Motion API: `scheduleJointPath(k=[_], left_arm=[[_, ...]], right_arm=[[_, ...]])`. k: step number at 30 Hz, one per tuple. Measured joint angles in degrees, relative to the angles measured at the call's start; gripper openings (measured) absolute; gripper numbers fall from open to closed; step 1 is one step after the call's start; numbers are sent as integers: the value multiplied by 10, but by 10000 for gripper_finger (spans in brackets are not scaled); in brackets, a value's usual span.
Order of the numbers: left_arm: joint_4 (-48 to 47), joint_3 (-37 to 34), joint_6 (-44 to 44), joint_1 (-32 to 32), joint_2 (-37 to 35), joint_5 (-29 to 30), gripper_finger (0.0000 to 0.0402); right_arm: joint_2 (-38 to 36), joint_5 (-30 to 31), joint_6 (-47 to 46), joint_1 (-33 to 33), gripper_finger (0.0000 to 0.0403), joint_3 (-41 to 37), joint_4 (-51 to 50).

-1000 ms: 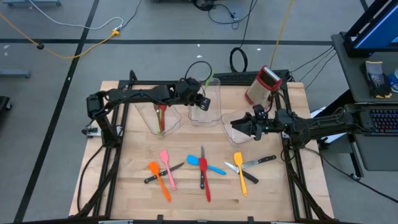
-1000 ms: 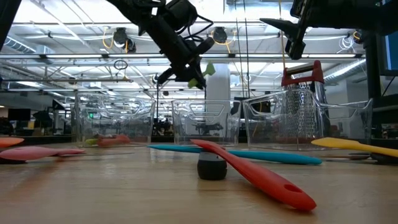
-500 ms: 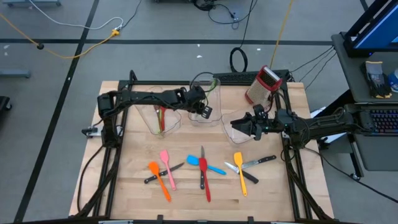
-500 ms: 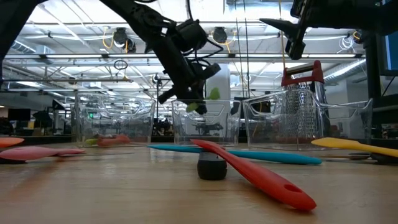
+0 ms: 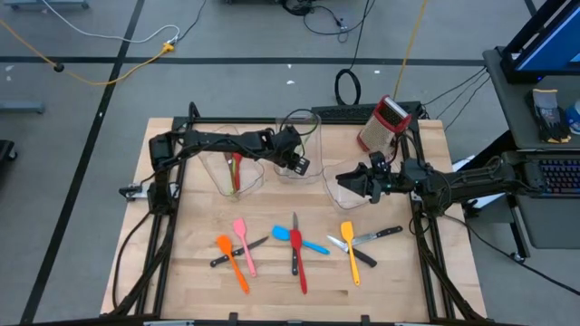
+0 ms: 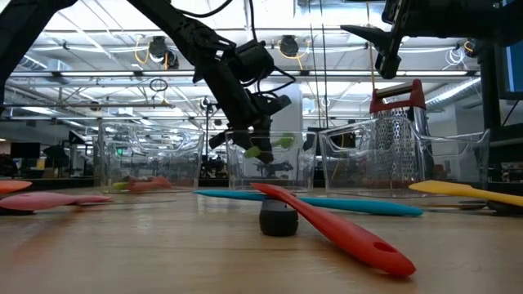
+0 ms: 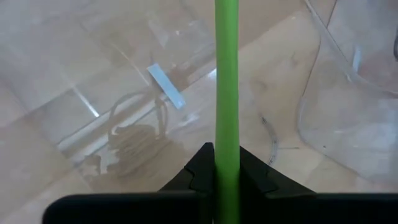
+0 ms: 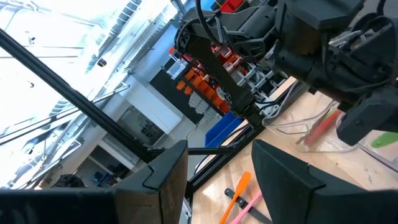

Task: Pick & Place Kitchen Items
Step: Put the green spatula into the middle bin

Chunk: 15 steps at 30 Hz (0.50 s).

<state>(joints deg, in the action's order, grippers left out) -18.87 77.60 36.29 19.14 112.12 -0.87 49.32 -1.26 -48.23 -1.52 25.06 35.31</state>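
Note:
My left gripper (image 5: 295, 161) reaches from the table's left into the middle clear bin (image 5: 301, 145), shut on a green utensil (image 6: 271, 145). Its handle (image 7: 227, 74) runs straight out between the fingers. My right gripper (image 8: 217, 168) hovers open and empty above the right clear bin (image 5: 352, 188). On the near half of the table lie an orange spatula (image 5: 232, 263), a pink one (image 5: 243, 244), a blue one (image 5: 295, 238), a red one (image 5: 300, 270), a yellow one (image 5: 351, 251) and black-handled knives (image 5: 379, 235). My left gripper pinches the green utensil's thin straight handle (image 7: 227, 155) between its two fingers. The fingers slant downward from the table's left, and the handle runs along them and out ahead. In the low view the utensil sits inside the middle bin's walls, above its floor.
The left clear bin (image 5: 237, 174) holds a red and a green utensil. A red-topped metal grater (image 5: 383, 124) stands at the far right behind the bins. A black cable loop (image 5: 347, 88) lies beyond the far edge.
My left gripper has come down from above the bins into the middle bin, tipping further downward and carrying the green utensil with it. The utensil's green end has sunk from above the bin's rim to within its walls.

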Motion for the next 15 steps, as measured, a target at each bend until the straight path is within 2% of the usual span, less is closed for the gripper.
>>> scheduleJointPath(k=[12,15], left_arm=[[5,0,0,3,0,-8,53],[18,0,0,3,0,-8,69]], right_arm=[[0,0,0,0,171,0,0],[0,0,0,0,171,0,0]])
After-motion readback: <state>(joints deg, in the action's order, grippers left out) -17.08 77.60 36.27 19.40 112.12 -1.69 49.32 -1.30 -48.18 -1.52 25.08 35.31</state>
